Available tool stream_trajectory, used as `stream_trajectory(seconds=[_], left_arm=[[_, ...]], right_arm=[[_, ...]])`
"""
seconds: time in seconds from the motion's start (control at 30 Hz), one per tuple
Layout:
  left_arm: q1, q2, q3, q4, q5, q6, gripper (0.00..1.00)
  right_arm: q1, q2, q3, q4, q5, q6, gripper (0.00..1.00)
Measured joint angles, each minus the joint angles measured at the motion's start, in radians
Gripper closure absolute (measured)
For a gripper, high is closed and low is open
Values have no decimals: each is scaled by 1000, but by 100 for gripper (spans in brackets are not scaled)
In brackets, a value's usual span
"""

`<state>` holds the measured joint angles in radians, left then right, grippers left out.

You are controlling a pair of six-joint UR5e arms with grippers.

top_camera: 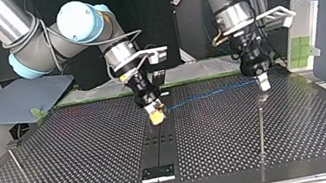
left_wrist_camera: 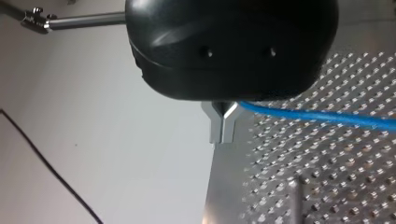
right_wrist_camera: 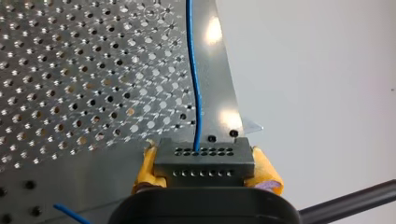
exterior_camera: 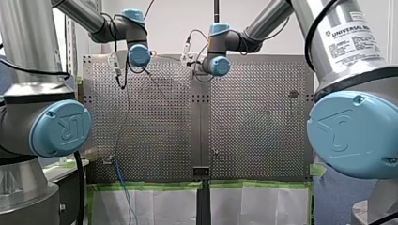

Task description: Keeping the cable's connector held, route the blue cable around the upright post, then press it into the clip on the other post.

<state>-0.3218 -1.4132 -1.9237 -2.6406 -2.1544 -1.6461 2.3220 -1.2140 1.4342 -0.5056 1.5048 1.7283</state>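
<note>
Blue cable left the connector as a single thin strand, and my right gripper had its yellow pads pinched on that connector's two ends. From there the strand ran, slightly slack and clear of the perforated table, to my left gripper, whose metal fingers were pressed together on it. That gripper hung close to the upright post, just past its top on the arms' side. The connector sat well apart from the post, toward the top view's left. Nothing of the cable touched the post, so I judged the wrap not yet begun. Farthest from the upright post, across the table at the top view's left, stood the second post, its clip at its tip.

Doing this step well looked to depend on three things. The right gripper needed a firm, quiet hold, since one thin strand could pull out of the connector under a jerk. The left gripper needed to carry the cable below the post's top before sweeping round it, or the loop would slip over. It also needed room, because the post was slender and a bumped finger could bend it.
</note>
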Motion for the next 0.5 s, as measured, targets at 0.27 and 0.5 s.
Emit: stream_trajectory(seconds=[0.27,0.5], left_arm=[[36,-46,86,-31,22,-6,100],[91,-65,155,-46,73,-21,100]], right_arm=[[2,53,-85,20,-10,1,100],[4,95,-141,28,-14,1,100]])
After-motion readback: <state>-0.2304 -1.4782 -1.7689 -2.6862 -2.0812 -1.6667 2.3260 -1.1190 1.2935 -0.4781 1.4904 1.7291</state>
